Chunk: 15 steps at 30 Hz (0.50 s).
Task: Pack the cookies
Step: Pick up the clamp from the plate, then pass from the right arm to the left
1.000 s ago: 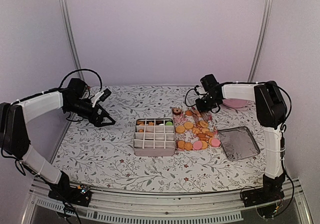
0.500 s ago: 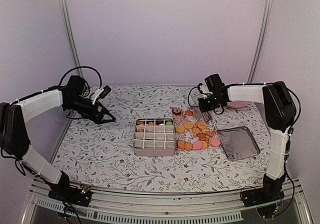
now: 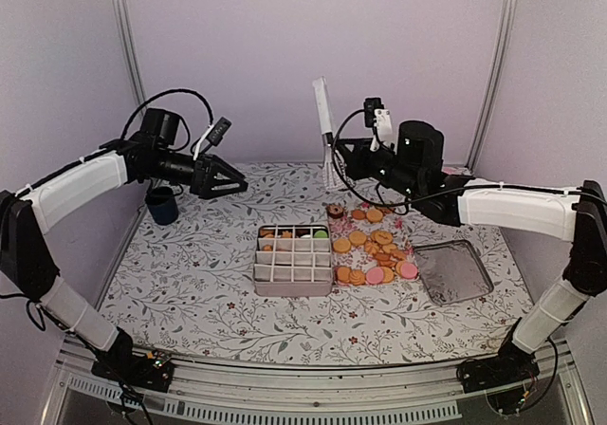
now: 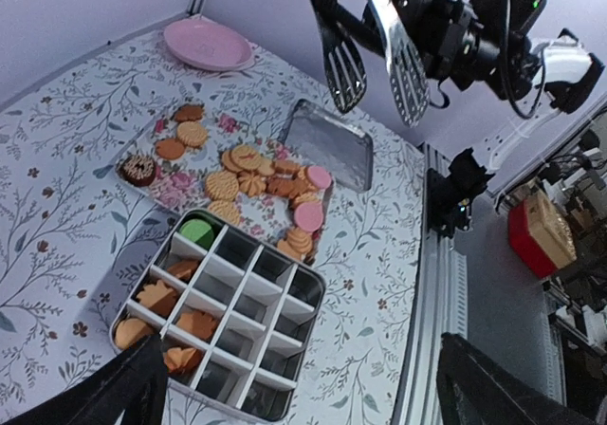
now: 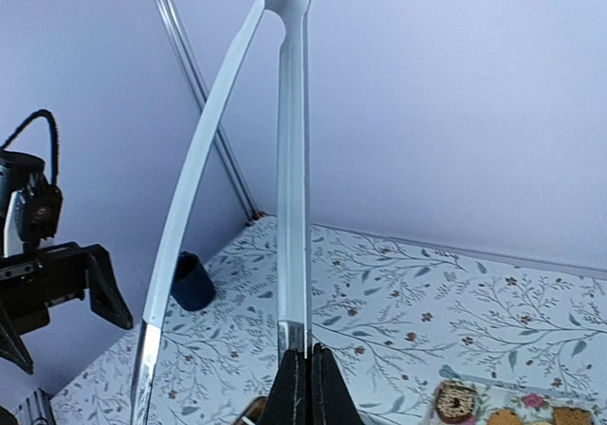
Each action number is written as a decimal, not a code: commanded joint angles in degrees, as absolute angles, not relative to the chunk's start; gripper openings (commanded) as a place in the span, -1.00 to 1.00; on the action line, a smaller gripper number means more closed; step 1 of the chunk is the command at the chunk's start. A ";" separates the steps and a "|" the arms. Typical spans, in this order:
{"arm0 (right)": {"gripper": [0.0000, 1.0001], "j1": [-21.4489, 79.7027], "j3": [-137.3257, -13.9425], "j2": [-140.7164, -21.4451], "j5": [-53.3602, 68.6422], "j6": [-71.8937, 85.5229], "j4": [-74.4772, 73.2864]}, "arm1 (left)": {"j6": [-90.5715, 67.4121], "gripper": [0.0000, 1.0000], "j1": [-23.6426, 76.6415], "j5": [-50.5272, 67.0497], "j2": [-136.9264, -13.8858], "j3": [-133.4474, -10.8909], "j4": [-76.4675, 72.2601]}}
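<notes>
Both arms have risen above the floral table (image 3: 190, 283). From above, the right end effector (image 3: 334, 150) is clamped on upright white and silver tongs (image 3: 323, 112), and the left end effector (image 3: 232, 180) gapes wide and empty. In the left wrist view, small round orange-tan and pink cookies (image 4: 251, 183) lie just beside a grey gridded tin (image 4: 305, 292). In the right wrist view, the fingers (image 5: 289, 392) pinch one tong blade.

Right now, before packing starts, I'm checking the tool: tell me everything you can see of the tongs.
The tongs look white, with silvery metal heads: two long flat arms joined in a rounded loop, each ending in a slotted, spatula-like head. They are held upright in the air, loop up and heads down, with the arms spread apart. The right gripper is shut on one arm; the other arm hangs free.
</notes>
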<state>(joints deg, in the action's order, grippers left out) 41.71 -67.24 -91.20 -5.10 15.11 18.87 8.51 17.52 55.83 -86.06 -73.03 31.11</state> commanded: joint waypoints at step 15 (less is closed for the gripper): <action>-1.00 51.92 -72.76 -102.50 -4.32 22.63 48.32 | -28.22 0.82 26.87 72.60 -89.45 -73.76 -3.19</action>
